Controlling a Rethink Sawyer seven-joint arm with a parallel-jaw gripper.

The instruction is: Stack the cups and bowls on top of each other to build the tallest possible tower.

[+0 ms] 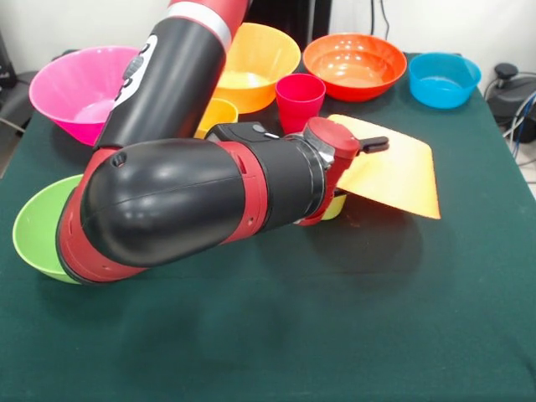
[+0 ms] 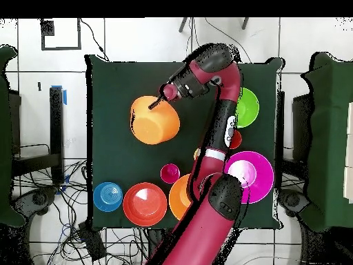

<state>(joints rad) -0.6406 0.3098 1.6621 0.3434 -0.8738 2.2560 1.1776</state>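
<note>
My gripper point(image 1: 374, 144) point(image 2: 163, 99) is shut on the rim of a large orange bowl point(image 1: 398, 177) point(image 2: 154, 121), which hangs tilted above the mat. A second orange bowl point(image 1: 260, 59) point(image 2: 180, 197) stands at the back, partly behind my arm. Beside it are the pink bowl point(image 1: 77, 88) point(image 2: 254, 172), the red-orange bowl point(image 1: 354, 65) point(image 2: 144, 204) and the blue bowl point(image 1: 444, 79) point(image 2: 107, 197). The lime green bowl point(image 1: 35, 228) point(image 2: 248, 107) sits half hidden by my elbow. A magenta-red cup point(image 1: 299, 99) point(image 2: 169, 172) and a yellow-orange cup point(image 1: 218, 113) stand upright. A red-orange cup point(image 2: 236, 141) peeks out beside the arm.
A small yellow-green thing point(image 1: 335, 208) shows under my wrist; I cannot tell what it is. My bulky arm point(image 1: 167, 201) lies low across the mat's middle. The dark green mat point(image 1: 335, 335) point(image 2: 114, 152) covers the table. Cables lie beyond its edges.
</note>
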